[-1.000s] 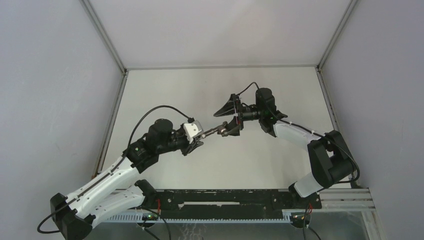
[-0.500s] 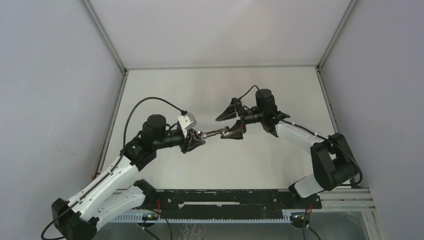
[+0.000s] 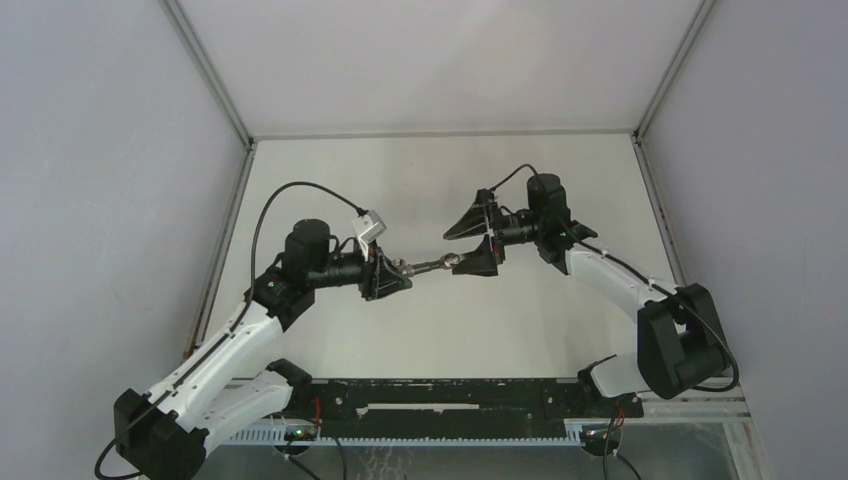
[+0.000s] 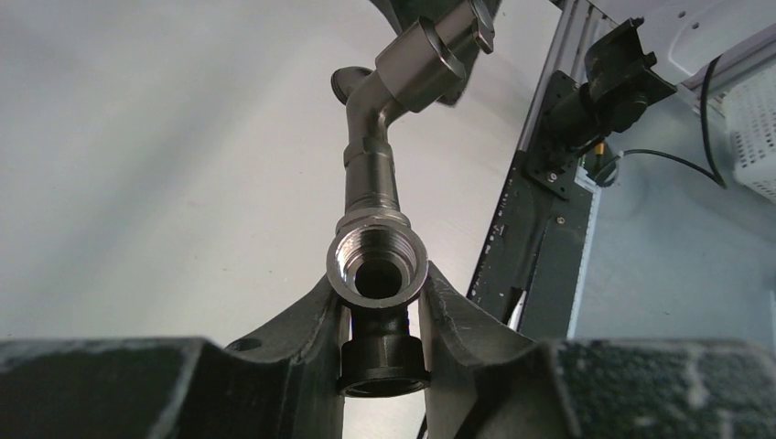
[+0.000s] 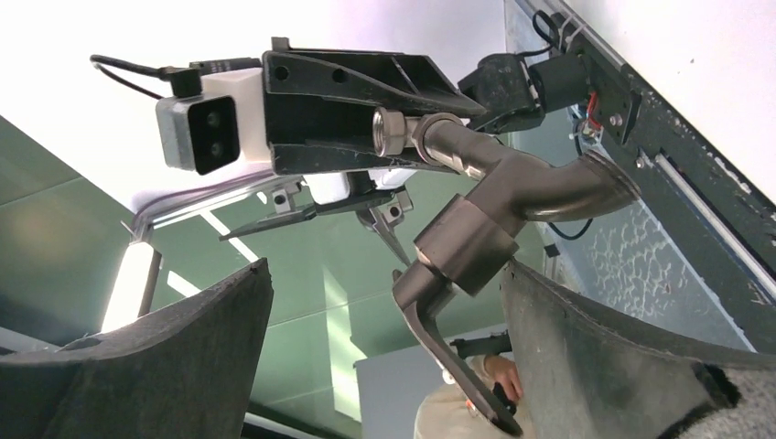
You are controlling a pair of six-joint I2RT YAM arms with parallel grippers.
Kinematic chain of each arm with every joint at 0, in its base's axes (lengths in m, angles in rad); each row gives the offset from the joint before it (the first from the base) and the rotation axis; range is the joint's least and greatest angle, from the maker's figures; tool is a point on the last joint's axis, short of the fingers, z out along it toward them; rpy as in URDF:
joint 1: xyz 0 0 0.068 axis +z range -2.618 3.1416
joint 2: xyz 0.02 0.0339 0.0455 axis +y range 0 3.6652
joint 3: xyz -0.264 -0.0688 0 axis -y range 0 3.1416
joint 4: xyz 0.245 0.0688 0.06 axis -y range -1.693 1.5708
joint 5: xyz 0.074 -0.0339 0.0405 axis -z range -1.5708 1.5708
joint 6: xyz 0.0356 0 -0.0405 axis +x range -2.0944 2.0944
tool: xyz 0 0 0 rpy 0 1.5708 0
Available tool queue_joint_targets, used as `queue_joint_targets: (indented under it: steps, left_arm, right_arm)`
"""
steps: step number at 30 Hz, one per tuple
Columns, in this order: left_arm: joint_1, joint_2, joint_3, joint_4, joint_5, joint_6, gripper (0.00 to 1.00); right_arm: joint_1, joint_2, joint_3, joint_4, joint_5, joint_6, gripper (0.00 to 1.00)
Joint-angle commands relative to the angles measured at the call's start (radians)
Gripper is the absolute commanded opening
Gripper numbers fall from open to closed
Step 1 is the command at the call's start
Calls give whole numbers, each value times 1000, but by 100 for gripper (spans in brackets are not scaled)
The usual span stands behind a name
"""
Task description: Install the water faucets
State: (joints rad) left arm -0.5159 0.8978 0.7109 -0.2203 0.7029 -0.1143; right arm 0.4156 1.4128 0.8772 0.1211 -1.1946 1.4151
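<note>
Above the worktop point(image 3: 520, 180), the left end effector point(image 3: 399, 271) clamps the stubby fitting point(image 4: 376, 265); the faucet stem point(image 3: 428, 265) looks threaded into it; the right end effector point(image 3: 455, 252) gapes wide around its lever end; tightening may remain.

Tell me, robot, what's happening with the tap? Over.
Left gripper shut on stubby fitting. Right gripper open around faucet's lever end. Nothing in the way.
</note>
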Motion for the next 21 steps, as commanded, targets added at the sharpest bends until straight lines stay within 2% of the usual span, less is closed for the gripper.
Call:
queue_joint_targets:
  steps: [1, 6, 9, 12, 15, 17, 21]
  left_arm:
    - [10, -18, 31, 68, 71, -43, 0]
    - [35, -9, 52, 50, 103, -65, 0]
    - [61, 3, 65, 69, 157, -117, 0]
    - [79, 20, 93, 79, 220, -175, 0]
    - [82, 33, 140, 64, 274, -214, 0]
    - [82, 32, 167, 51, 291, -233, 0]
    - [83, 32, 209, 30, 327, -270, 0]
  right_arm:
    - [-57, -68, 11, -58, -22, -86, 100]
    - [-115, -123, 24, -170, -53, -221, 100]
    - [-152, -181, 59, -281, -78, -395, 98]
    - [-196, -278, 68, -291, -80, -552, 94]
    - [-213, -412, 58, -307, 22, -765, 91]
    - [-206, -550, -4, -218, 117, -859, 90]
    - [-193, -782, -248, 142, 275, -921, 95]
